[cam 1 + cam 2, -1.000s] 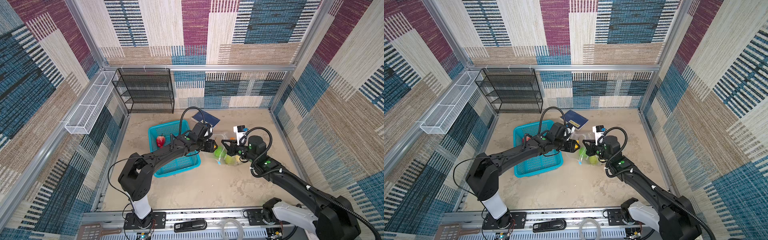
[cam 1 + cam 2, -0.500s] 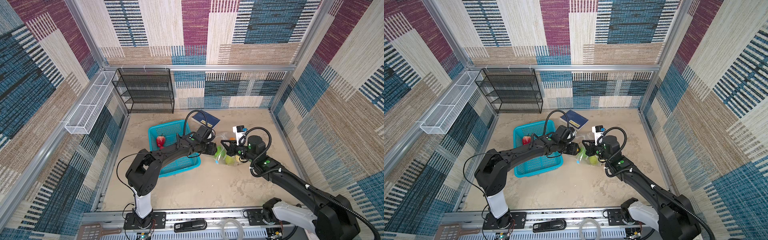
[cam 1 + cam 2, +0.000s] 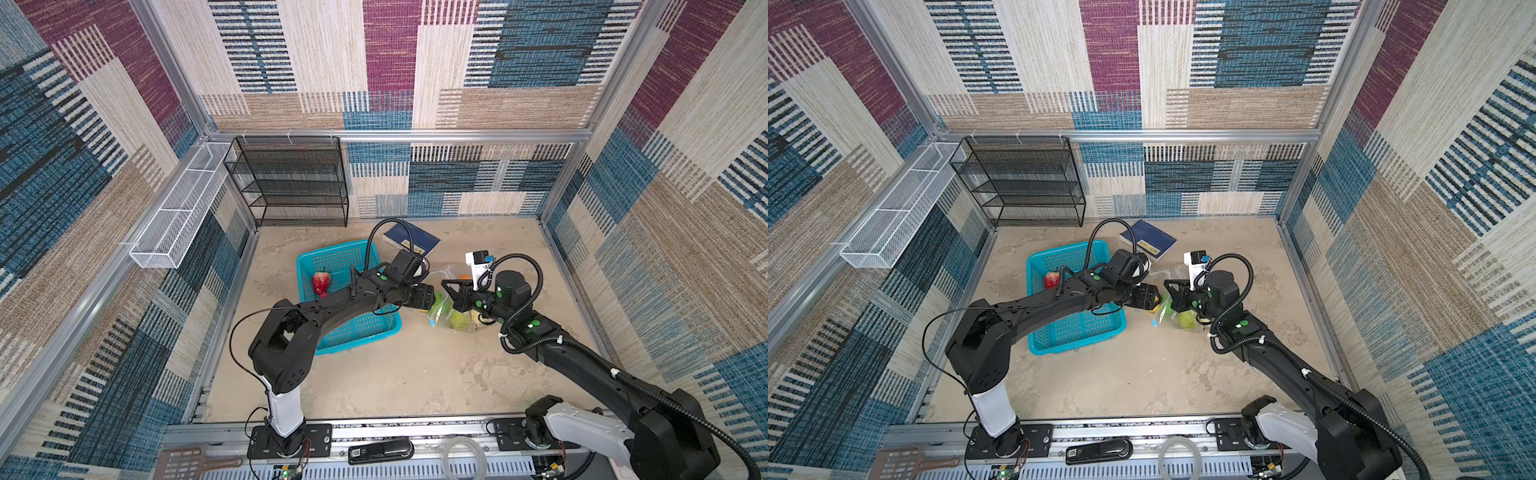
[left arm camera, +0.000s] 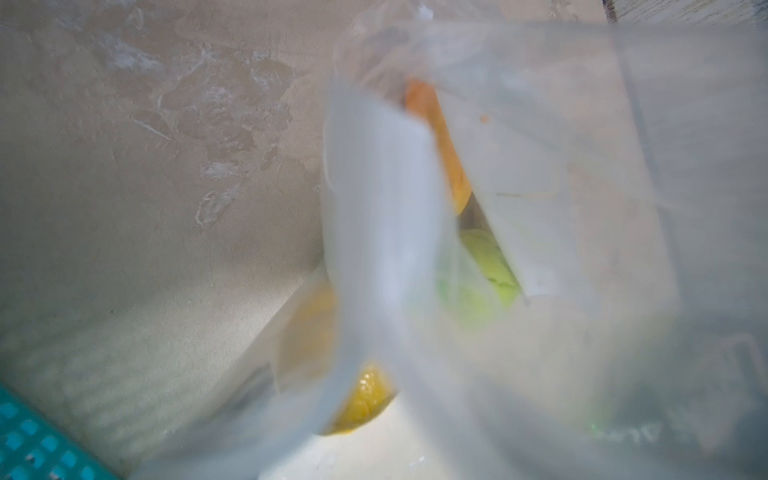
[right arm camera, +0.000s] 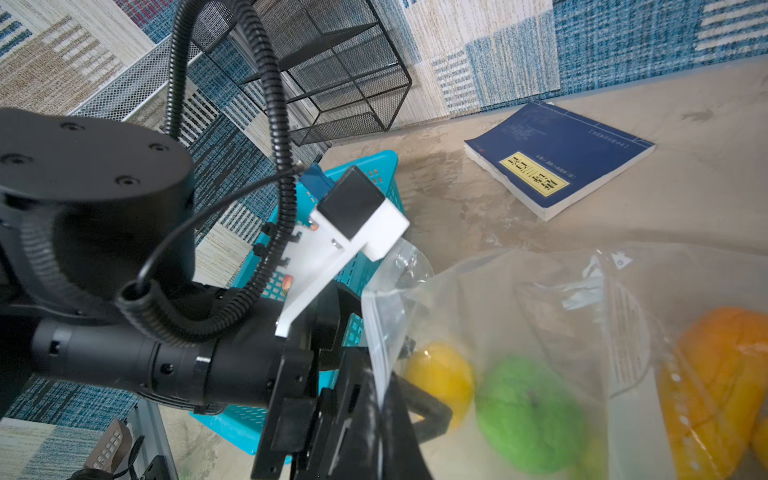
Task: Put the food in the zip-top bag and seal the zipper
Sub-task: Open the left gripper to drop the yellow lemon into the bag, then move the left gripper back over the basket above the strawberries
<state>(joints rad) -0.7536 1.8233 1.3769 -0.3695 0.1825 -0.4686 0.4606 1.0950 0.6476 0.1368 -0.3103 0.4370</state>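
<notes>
On the sandy surface (image 3: 395,374) the zip-top bag (image 3: 444,316) stands between the two tools, just beside the teal basket (image 3: 357,332). Through its plastic a green ball (image 5: 528,415), a yellow lemon (image 5: 440,374) and an orange piece (image 5: 715,374) can be seen. The right tool (image 3: 449,289) is closed on the bag's upper edge. The left tool (image 3: 428,298) is at the bag's mouth, close to the lemon; whether it is open or closed I cannot tell. A red apple (image 3: 321,282) lies in the basket. Further back lies a blue book (image 3: 411,241), and a black wire rack (image 3: 291,183) stands at the wall.
</notes>
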